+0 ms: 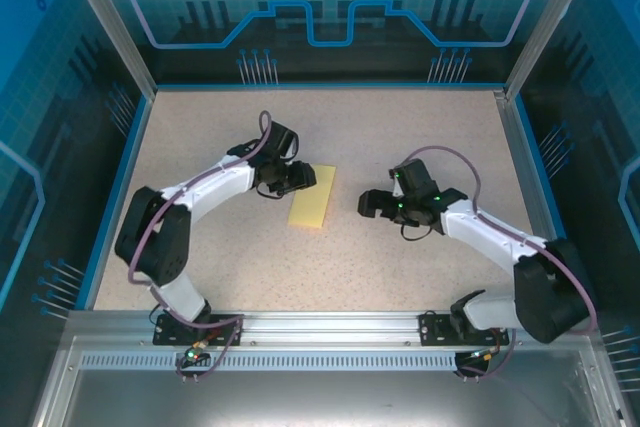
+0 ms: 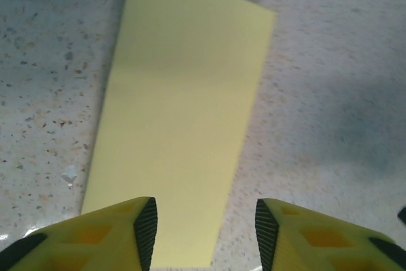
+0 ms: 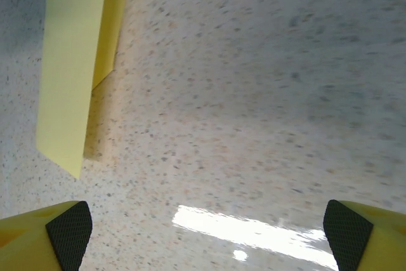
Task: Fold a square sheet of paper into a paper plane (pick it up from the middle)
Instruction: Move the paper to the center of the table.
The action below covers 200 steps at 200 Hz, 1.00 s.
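Observation:
The square sheet of paper point(image 1: 312, 202) lies on the table folded in half into a narrow bright-yellow rectangle. My left gripper point(image 1: 290, 179) hovers at its far left end, and the left wrist view shows the paper point(image 2: 184, 112) running away from the left gripper point(image 2: 206, 230). Its jaws are open; the left pad point(image 2: 146, 226) is over the paper and nothing is pinched. My right gripper point(image 1: 368, 205) stands wide open a little to the right of the sheet. In the right wrist view the paper point(image 3: 73, 61) shows two layers at its edge, far left of the right gripper point(image 3: 208, 233).
The speckled beige table point(image 1: 420, 137) is walled by blue panels and metal posts point(image 1: 530, 37). Bare tabletop stretches behind and in front of the paper. A bright glare patch point(image 3: 254, 233) lies on the table under my right gripper.

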Motion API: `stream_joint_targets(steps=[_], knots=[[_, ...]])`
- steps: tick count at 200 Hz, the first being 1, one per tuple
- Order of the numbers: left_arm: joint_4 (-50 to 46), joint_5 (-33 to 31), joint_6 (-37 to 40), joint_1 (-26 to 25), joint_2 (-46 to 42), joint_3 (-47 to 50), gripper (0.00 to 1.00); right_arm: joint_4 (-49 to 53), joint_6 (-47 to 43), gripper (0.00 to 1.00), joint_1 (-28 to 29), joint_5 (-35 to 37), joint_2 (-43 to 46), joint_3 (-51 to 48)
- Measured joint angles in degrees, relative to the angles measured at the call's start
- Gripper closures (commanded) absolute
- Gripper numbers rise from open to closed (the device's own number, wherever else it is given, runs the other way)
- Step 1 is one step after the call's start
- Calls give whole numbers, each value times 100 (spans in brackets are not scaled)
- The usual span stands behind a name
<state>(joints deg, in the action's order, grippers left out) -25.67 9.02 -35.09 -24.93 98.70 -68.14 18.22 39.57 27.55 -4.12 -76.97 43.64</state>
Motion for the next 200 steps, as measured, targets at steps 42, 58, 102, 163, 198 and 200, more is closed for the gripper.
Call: stream_joint_targets(steps=[42, 58, 102, 163, 198, 200], knots=[[553, 269, -149, 83, 859, -2, 65, -155, 155, 3, 531, -4, -671, 424], [706, 289, -219, 85, 1036, -2, 65, -197, 184, 3, 643, -9, -800, 494], [693, 291, -439, 138, 1353, -164, 64, -205, 254, 4, 811, -85, -1060, 778], [1115, 597, -1373, 155, 1178, 262, 64, -160, 407, 4, 881, -111, -1071, 787], [1469, 739, -2044, -81, 772, 892, 63, -109, 487, 5, 955, -131, -1071, 782], [1480, 741, -2063, -103, 752, 922, 63, -109, 490, 5, 957, -131, -1071, 782]])
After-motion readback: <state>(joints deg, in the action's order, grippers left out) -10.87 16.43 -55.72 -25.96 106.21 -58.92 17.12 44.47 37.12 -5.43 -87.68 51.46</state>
